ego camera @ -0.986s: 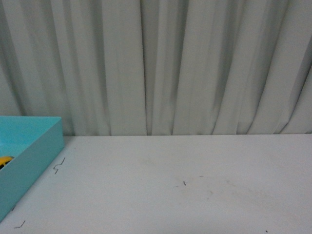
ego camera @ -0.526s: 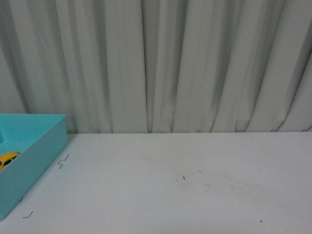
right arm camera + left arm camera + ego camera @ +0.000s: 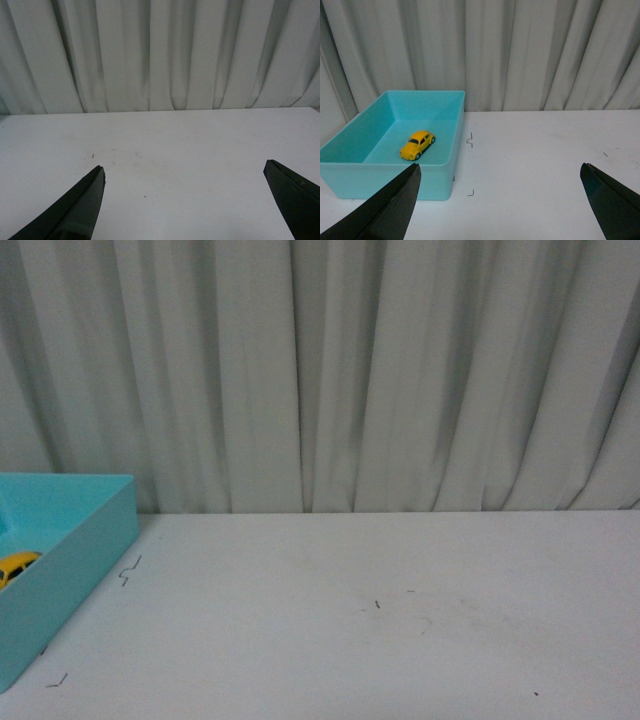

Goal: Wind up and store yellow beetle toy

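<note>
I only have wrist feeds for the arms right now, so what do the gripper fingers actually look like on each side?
Only fingertips show. The left gripper has two flat, matte black fingers that taper to blunt, angled tips, with no markings, cables or pads visible. The right gripper looks the same: plain black tapered fingers. The arms themselves appear in no view, including the front one.

Tbl (image 3: 400, 620) open; teal bin (image 3: 440, 177) walls probably block side reach.
</note>
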